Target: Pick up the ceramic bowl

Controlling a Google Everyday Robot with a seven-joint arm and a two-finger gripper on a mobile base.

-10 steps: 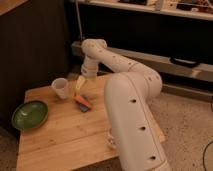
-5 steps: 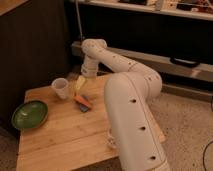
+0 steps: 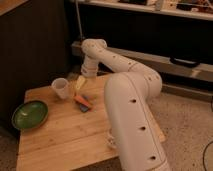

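Nothing moved: tool [image 3: 81, 82] beside white cup [image 3: 61, 88], grip unclear; glossy round green ceramic bowl [image 3: 30, 114] apart on wooden table [image 3: 65, 142].

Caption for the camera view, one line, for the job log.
Gripper hangs beside white cup above wooden table; green ceramic bowl sits apart near its left edge.

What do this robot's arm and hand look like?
The arm is glossy white: thick, rounded tubular segments joined by bulbous joints, with a row of small dark round holes down the nearest segment. No loose cables, sleeves or lettering show. The hand at its tip looks pale yellow and narrower than the arm; it is above the table, beside the cup.
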